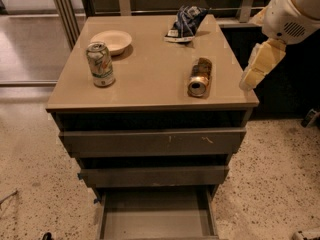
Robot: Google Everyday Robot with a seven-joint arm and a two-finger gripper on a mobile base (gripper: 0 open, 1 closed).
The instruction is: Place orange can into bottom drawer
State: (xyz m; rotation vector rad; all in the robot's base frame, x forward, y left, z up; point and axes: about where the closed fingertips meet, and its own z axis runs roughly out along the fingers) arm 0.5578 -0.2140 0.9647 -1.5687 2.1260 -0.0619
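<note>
orange can (200,77) on cabinet top (150,76), gripper (257,68) at right (past the edge), bottom drawer (155,219) below

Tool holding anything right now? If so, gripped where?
Nothing held. The tool hangs beside the right edge of the cabinet top, apart from the orange can, which lies on its side on that top.

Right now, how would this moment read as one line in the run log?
orange can: lying on cabinet top, untouched | bottom drawer: open | gripper: beside cabinet top's right edge, apart from can
</note>
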